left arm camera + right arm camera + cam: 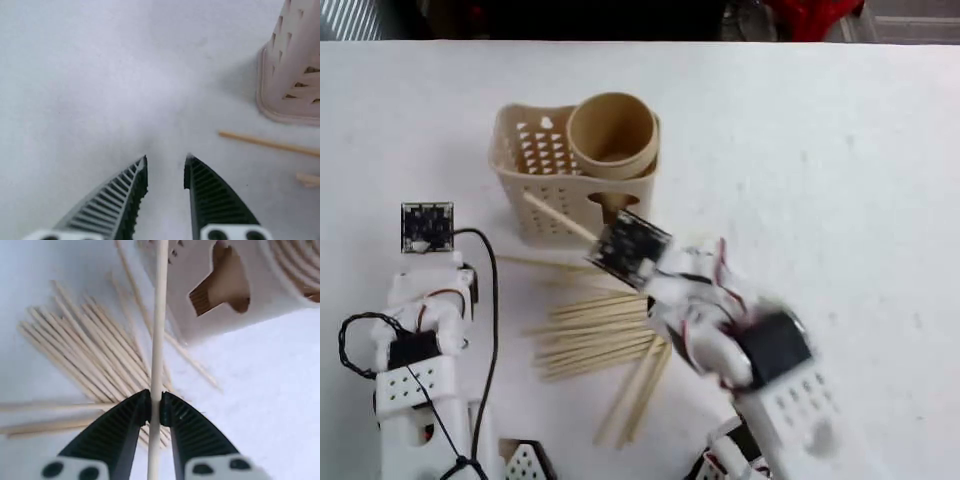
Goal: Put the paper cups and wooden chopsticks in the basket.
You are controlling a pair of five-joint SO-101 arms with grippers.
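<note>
Chopsticks [595,340] lie in a loose pile on the white surface [840,150], just beside the basket [510,170], so most of the job is not yet done. The cups [613,135] already sit stacked in one end of the basket. The right end effector [156,407] is pressed tight on one chopstick [160,315], and the stick's long free end points toward the basket's front wall. The left end effector [166,162] is partly open with nothing in it, low over bare surface, with the basket off to one side. The held stick is long and thin and is gripped at one small spot, so it could swing or slip if the arm tips it fast. Its far tip looks close to the wall, so it may bump the wall or poke into one of the holes and push the light basket away. The cups take up a lot of room, so the stick may hit a cup and bounce back out, or lean on the rim and fall. From above, a little board [427,225] on each arm covers the tips. I cannot tell if the stick's tip touches the basket, how many cups are stacked, or if any sticks lie at the bottom. The lower parts of both arms are cut off at the edge.
</note>
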